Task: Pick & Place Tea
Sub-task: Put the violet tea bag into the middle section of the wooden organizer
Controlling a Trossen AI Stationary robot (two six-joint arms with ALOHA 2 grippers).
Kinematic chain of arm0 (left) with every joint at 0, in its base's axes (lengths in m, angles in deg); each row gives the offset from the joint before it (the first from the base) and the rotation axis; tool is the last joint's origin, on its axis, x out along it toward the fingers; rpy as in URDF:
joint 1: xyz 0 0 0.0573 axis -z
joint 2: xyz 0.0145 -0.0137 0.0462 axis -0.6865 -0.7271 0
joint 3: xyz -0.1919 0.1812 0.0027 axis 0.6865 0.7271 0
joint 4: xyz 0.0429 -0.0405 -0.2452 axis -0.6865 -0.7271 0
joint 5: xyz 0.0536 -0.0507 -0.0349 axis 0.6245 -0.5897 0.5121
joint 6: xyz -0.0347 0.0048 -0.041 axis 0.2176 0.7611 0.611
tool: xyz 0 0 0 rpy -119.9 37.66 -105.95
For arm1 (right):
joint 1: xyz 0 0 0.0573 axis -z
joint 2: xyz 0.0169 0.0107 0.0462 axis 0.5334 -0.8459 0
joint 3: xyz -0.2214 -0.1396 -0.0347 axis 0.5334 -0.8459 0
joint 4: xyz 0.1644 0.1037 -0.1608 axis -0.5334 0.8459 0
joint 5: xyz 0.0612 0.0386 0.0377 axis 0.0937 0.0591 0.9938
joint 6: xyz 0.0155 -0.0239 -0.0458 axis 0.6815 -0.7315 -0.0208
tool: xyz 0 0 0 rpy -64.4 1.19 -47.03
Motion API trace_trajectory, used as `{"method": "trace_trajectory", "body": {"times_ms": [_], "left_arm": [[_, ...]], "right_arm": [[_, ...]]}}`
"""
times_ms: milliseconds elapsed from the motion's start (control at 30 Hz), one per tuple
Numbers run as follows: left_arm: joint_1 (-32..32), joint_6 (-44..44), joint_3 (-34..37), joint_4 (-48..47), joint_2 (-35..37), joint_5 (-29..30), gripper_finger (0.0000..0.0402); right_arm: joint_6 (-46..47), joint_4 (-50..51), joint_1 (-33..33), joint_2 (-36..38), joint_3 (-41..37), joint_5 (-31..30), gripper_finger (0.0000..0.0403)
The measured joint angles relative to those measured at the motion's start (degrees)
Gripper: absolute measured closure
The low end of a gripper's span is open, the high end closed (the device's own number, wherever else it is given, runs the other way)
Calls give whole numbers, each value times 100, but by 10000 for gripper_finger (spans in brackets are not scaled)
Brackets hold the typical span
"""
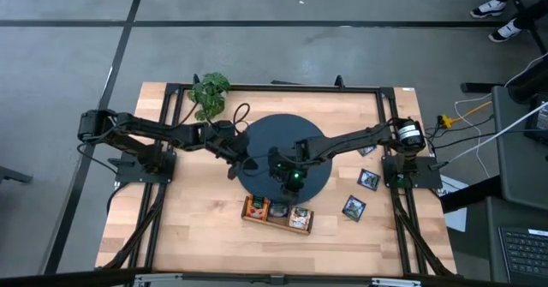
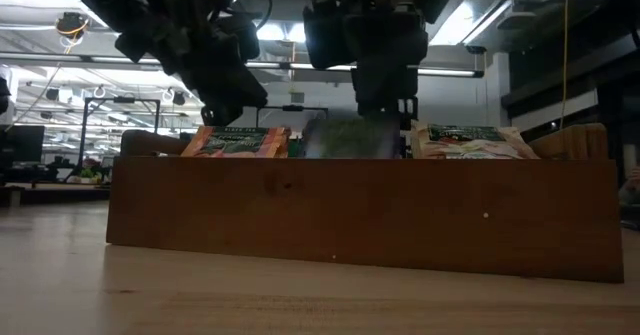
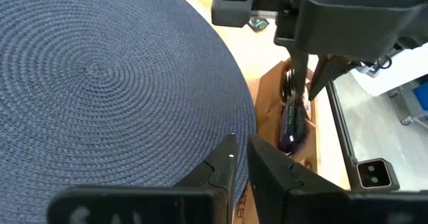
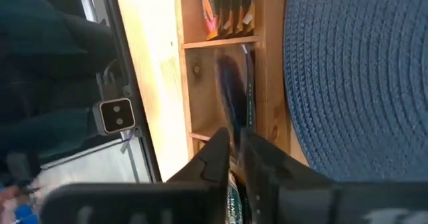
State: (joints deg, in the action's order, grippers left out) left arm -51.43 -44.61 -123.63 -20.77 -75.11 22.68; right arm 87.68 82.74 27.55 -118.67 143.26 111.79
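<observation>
A long brown tray (image 1: pixel 253 219) lies at the near edge of the round dark mat (image 1: pixel 282 133). Orange sachets (image 2: pixel 235 140) fill its left compartment and pale ones (image 2: pixel 470 140) its right. My right gripper (image 4: pixel 235 144) hangs over the middle compartment, open by a narrow gap. A dark tea sachet (image 4: pixel 231 93) stands on edge in that compartment, right under the fingertips, and shows blurred. My left gripper (image 3: pixel 242 154) hovers over the mat's near left part, its fingers a narrow gap apart with nothing between them. Three dark sachets (image 1: pixel 368 178) lie flat on the table to the right. My right gripper points steeply down, a finger (image 3: pixel 319 77) on each side of the dark sachet's upper edge (image 3: pixel 291 90). Whether the fingers touch it I cannot tell. The sachet's lower edge is down inside the middle compartment.
A green leafy plant (image 1: pixel 210 92) stands at the far left of the table. A black frame (image 1: pixel 274 87) runs round the tabletop. The left arm (image 1: pixel 163 133) stretches across the mat's left side, close to the right arm's wrist.
</observation>
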Motion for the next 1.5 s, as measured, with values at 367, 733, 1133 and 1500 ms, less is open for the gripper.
{"method": "trace_trajectory", "body": {"times_ms": [367, 733, 1133, 1500], "left_arm": [[61, 41, 0, 14, -4, -7, 368], [435, 190, -654, -84, -73, -125, 368], [483, -283, -3479, -1783, -1652, -348, 368], [713, -389, -5406, -2570, -3200, -383, 368]], "right_arm": [[319, -19, -112, 296, -7, -54, 294], [1473, 2, -851, 2159, -803, -2627, 293], [5087, -687, -1654, 4299, -3337, -4307, 292], [6174, -520, -2491, 4693, -4371, -3712, 292]]}}
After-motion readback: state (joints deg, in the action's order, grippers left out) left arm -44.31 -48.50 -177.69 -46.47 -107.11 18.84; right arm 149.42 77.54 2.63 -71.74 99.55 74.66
